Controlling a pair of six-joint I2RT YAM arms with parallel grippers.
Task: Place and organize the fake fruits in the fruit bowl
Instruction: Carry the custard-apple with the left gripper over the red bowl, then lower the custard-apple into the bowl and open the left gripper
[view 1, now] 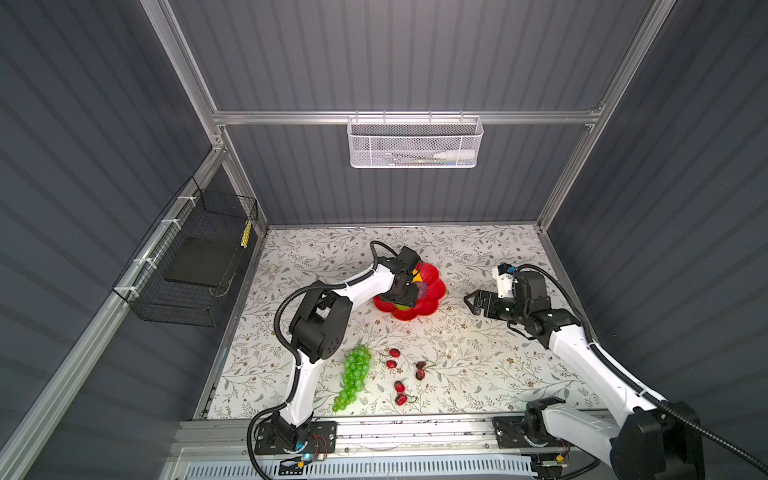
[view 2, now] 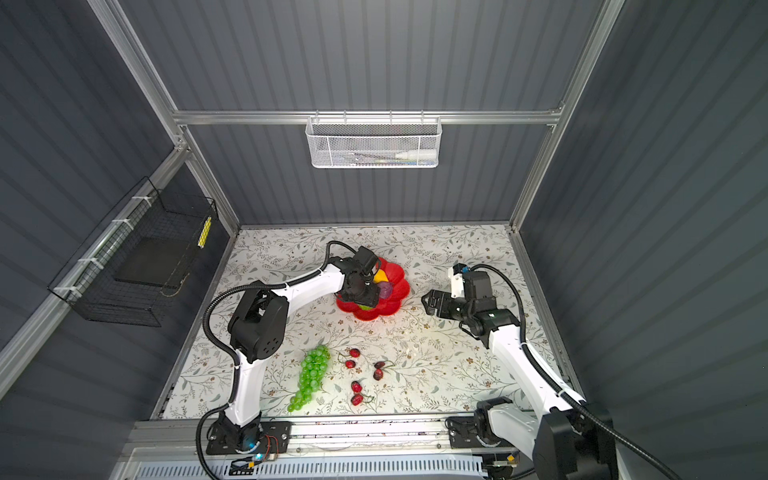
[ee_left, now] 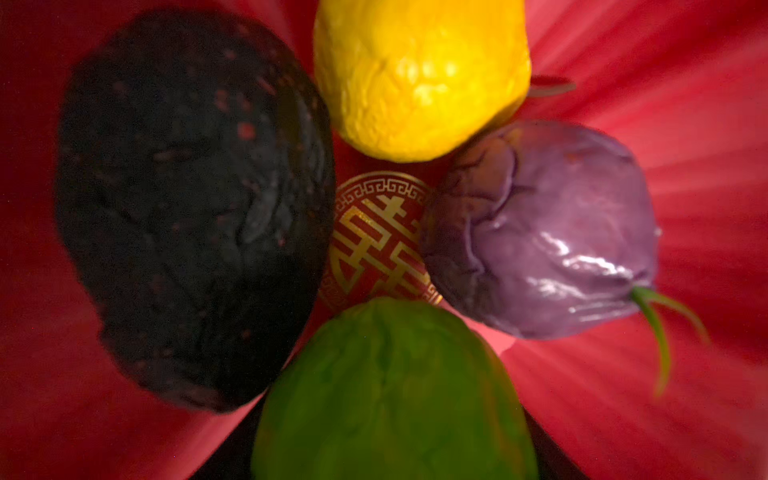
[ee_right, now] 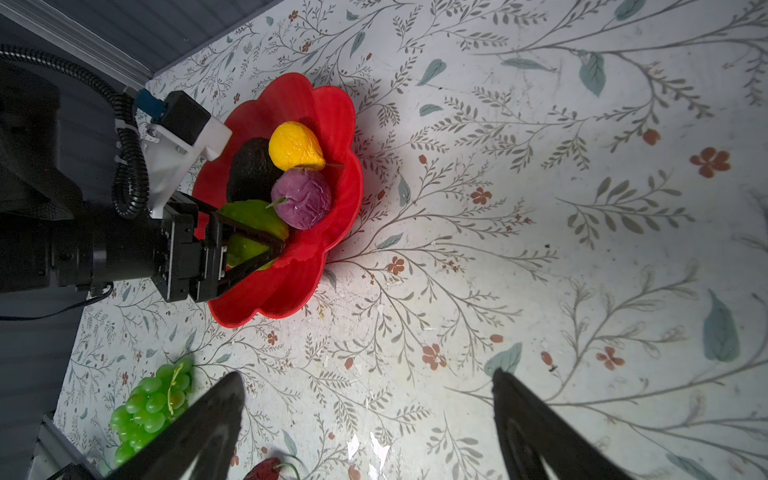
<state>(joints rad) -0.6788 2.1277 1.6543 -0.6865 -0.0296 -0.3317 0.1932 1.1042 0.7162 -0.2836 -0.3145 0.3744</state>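
- My left gripper (ee_right: 257,239): down inside the bowl (ee_right: 332,108), jaws closed on the green ball (ee_left: 390,395). In my left wrist view a dark finger lies against each side of it.
- Green ball: low in the bowl, between my fingers, just beside the avocado (ee_left: 191,208) and the purple fruit (ee_left: 540,232).
- Bowl: on the table (view 1: 478,374), toward the back and near the middle in both top views. Its gold emblem (ee_left: 378,237) shows at the centre, ringed by four fruits.
- Pear (ee_right: 296,146): in the bowl, across the emblem from the ball.
- Avocado: in the bowl, on the side toward my left wrist.
- Purple fruit: in the bowl, opposite the avocado, with a thin green stem sticking out.
- Grapes (view 1: 353,376): lying on the table near the front edge, beside my left arm and well apart from the bowl.
- Cherries (view 1: 400,387): six, in three pairs, on the table just right of the grapes and outside the bowl.
- My right gripper (view 1: 471,302): jaws wide apart with nothing between them, over bare table to the right of the bowl. It points toward the bowl without touching it.
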